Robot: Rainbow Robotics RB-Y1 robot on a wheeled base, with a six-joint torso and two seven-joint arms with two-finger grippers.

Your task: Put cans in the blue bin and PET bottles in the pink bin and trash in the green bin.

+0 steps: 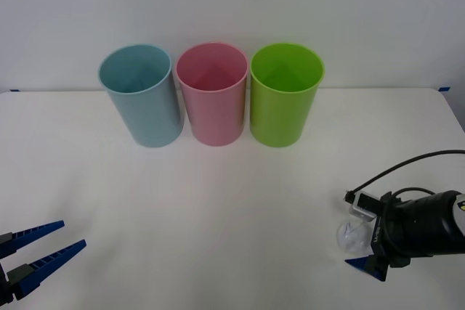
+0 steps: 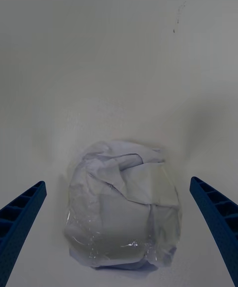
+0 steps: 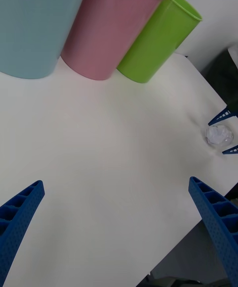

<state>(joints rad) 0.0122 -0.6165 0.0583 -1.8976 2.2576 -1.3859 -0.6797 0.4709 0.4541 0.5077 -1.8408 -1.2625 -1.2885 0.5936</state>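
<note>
Trash (image 2: pixel 123 208), a crumpled clear-plastic wad, lies on the white table (image 1: pixel 218 208) between the right gripper's (image 2: pixel 119 227) spread fingers, well apart from the blue bin (image 1: pixel 142 96), pink bin (image 1: pixel 213 94) and green bin (image 1: pixel 285 95); left gripper (image 1: pixel 40 248) spread, idle.

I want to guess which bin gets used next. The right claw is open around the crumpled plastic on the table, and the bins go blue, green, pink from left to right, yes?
Nearly. The front view shows the order as blue bin, pink bin, green bin: pink is in the middle. The rest is right: the right claw is open around the trash on the table.
</note>
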